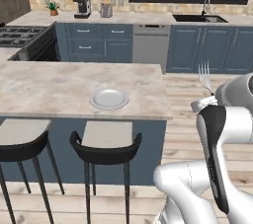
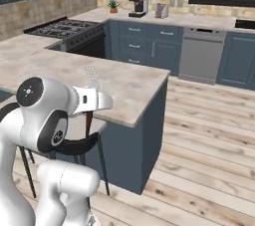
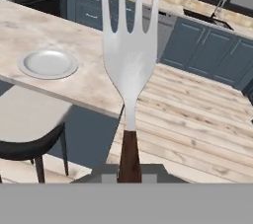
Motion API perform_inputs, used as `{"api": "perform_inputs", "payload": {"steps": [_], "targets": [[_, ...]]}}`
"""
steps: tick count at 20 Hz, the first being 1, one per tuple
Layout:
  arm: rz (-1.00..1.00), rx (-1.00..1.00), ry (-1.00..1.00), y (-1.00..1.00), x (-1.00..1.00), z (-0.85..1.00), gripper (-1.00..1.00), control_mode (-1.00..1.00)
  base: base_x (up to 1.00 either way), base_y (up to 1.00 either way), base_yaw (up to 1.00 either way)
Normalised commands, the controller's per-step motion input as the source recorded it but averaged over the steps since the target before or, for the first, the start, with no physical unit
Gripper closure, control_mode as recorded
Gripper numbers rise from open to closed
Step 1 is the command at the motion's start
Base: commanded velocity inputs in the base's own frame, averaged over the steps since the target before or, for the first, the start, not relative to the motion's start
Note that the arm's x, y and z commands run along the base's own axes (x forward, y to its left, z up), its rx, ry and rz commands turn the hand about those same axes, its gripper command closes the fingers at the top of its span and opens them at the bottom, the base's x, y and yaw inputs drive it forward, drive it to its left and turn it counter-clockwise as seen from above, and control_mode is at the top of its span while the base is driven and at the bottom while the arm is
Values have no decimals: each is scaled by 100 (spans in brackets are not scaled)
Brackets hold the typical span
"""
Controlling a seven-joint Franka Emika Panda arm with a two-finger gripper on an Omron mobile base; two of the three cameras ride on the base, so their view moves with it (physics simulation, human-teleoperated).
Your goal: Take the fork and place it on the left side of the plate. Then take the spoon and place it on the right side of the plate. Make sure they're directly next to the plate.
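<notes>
My gripper (image 3: 129, 174) is shut on the dark handle end of the fork (image 3: 129, 55), which stands upright with its silvery tines pointing up. In the left base view the fork (image 1: 204, 73) rises from the gripper (image 1: 211, 94) out over the wooden floor, to the right of the island counter's end. The plate (image 1: 109, 98) lies on the island near its front edge, well left of the fork; in the hand view the plate (image 3: 48, 63) is left of the tines. In the right base view the fork (image 2: 91, 76) shows faintly above the hand. The spoon is out of view.
The island counter (image 1: 49, 85) has two black stools (image 1: 106, 144) tucked under its front edge. A stove (image 1: 22, 35) stands at the far left. Blue cabinets, a dishwasher (image 1: 150, 45) and a sink (image 1: 200, 18) line the back wall, across open wooden floor.
</notes>
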Motion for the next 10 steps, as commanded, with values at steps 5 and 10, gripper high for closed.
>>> {"api": "perform_inputs", "payload": {"steps": [5,10], "targets": [[0,0,0,0,0,0,100,100,32,100,-4],[0,0,0,0,0,0,100,100,50,97,-8]]}}
